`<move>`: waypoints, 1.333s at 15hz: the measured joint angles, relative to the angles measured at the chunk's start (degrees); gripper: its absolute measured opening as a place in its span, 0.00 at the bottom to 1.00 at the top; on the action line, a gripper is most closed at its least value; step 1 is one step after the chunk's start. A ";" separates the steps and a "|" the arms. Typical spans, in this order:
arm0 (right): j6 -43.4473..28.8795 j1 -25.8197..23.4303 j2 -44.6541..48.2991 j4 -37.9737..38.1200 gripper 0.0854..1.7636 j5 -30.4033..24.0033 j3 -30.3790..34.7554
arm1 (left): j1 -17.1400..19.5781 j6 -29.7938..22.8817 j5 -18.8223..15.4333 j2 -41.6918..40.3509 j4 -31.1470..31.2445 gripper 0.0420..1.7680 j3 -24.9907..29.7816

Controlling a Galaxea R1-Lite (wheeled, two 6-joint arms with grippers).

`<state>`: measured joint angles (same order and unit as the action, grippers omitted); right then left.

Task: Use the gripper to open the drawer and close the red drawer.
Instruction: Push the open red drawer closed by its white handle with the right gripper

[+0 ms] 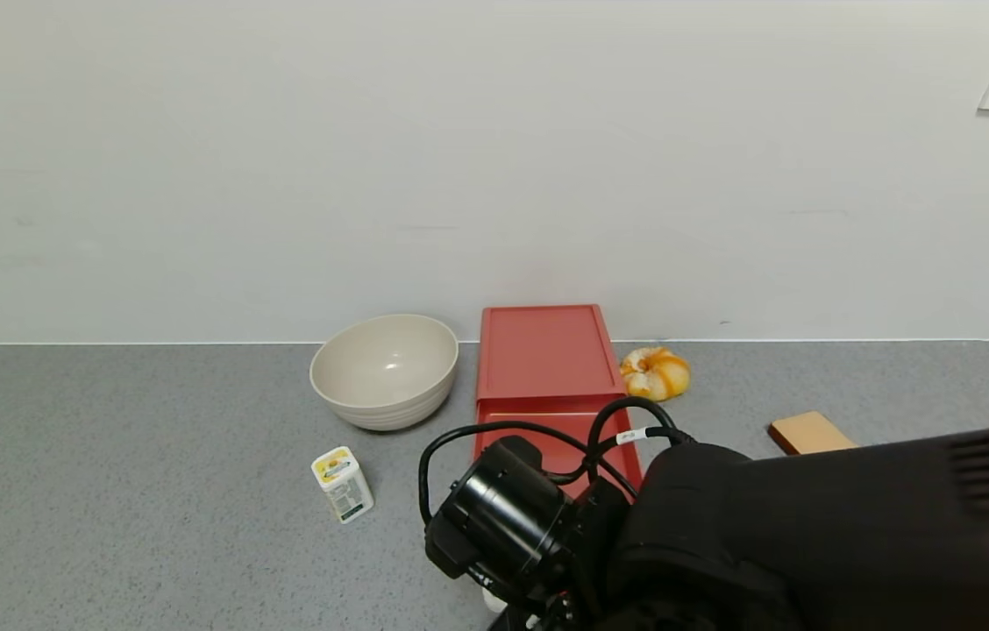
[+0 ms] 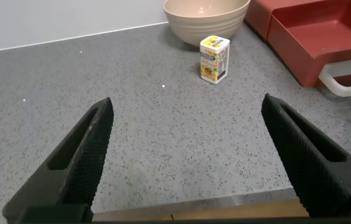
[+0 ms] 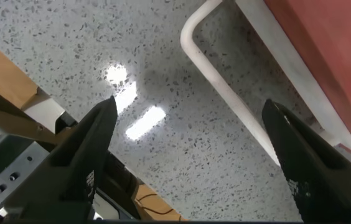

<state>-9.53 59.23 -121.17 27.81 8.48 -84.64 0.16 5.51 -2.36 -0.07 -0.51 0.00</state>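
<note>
Starting on the left of the counter (image 1: 109,491), the left gripper (image 2: 188,155) hangs well above bare grey surface with its jaws spread wide and nothing between them; it looks parked, with a small yellow-labelled carton (image 2: 215,58) and the beige bowl (image 2: 206,18) well ahead of it. Moving across in the head view, that bowl (image 1: 385,370) sits just beside the red drawer (image 1: 547,368), which stands against the wall at the middle of the counter. And the tray is out: it is slid forward from the box toward the robot, its inside showing empty in the left wrist view, so the opening half of the job reads as done. The white loop handle (image 3: 225,87) is right there in the right wrist view, just ahead of the right gripper (image 3: 188,155), whose fingers are open on either side of it and not touching it. That gripper sits at the near end of the tray. To the right lie an orange-and-white pumpkin-like object (image 1: 655,372) and a wooden block (image 1: 810,432), both untouched. What is left, by my reading: push the tray back in
</note>
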 joint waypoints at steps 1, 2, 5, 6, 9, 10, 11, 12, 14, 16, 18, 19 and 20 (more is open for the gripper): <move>0.02 -0.06 -0.38 0.05 0.97 0.00 -0.30 | 0.00 0.00 0.00 0.00 0.00 0.97 0.00; -0.02 -0.17 -0.74 0.06 0.97 -0.05 -0.59 | 0.00 0.00 0.00 0.00 0.00 0.97 0.00; -0.06 -0.37 -1.68 0.11 0.97 0.00 -1.30 | 0.00 0.00 0.00 0.00 0.00 0.97 0.00; -0.02 -0.44 -2.01 0.20 0.97 -0.02 -1.55 | 0.00 0.00 0.02 0.00 0.00 0.97 0.00; 0.02 -1.50 -3.05 0.22 0.97 -0.09 -2.29 | 0.00 0.00 0.00 0.00 0.00 0.97 0.00; 0.00 -1.68 -3.35 0.22 0.97 -0.09 -2.38 | 0.00 0.00 0.00 0.00 0.00 0.97 0.00; 0.02 -1.85 -3.66 0.20 0.97 -0.09 -2.40 | 0.00 0.02 0.02 0.00 0.00 0.97 0.00; 0.02 -2.12 -3.94 0.17 0.97 -0.11 -2.51 | 0.00 0.00 0.02 0.00 0.00 0.97 0.00; 0.09 -2.45 -4.40 0.17 0.97 -0.06 -2.68 | 0.00 0.00 0.00 0.00 0.00 0.97 0.00; 0.17 -2.66 -4.79 0.00 0.97 -0.02 -2.84 | 0.00 0.00 0.02 0.00 0.00 0.97 0.00; 0.26 -2.90 -5.12 -0.06 0.97 -0.02 -3.21 | 0.00 0.00 0.02 0.00 0.00 0.97 0.00; 0.74 -2.93 -5.29 -0.13 0.97 -0.02 -3.39 | 0.00 0.00 0.00 0.00 0.00 0.97 0.00; 1.38 -3.15 -5.45 -0.13 0.97 -0.05 -3.45 | 0.00 0.00 0.02 0.00 0.00 0.97 0.00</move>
<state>-8.16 56.09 -126.62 27.67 8.44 -88.09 0.16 5.51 -2.34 -0.07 -0.51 0.00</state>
